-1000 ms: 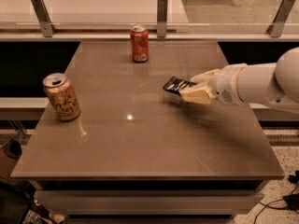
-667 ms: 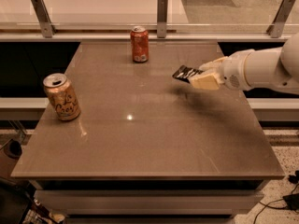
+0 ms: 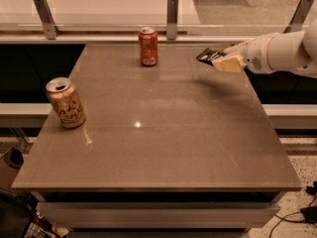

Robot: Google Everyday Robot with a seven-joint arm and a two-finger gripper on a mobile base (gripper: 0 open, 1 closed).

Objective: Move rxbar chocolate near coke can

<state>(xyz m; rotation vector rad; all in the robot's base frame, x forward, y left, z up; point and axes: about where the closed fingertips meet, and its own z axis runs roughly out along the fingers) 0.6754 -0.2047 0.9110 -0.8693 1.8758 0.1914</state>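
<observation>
The coke can, red-orange with a silver top, stands upright at the back middle of the grey-brown table. My gripper reaches in from the right on a white arm and is shut on the rxbar chocolate, a flat black bar. It holds the bar in the air above the table's back right part, to the right of the coke can and well apart from it. Only the bar's left end shows past the fingers.
A gold-tan can with dark script stands upright near the table's left edge. A glass rail with metal posts runs behind the table. Cables lie on the floor at lower right.
My gripper has lifted the black bar off the table and carried it up and toward the back. The two cans have not moved.
</observation>
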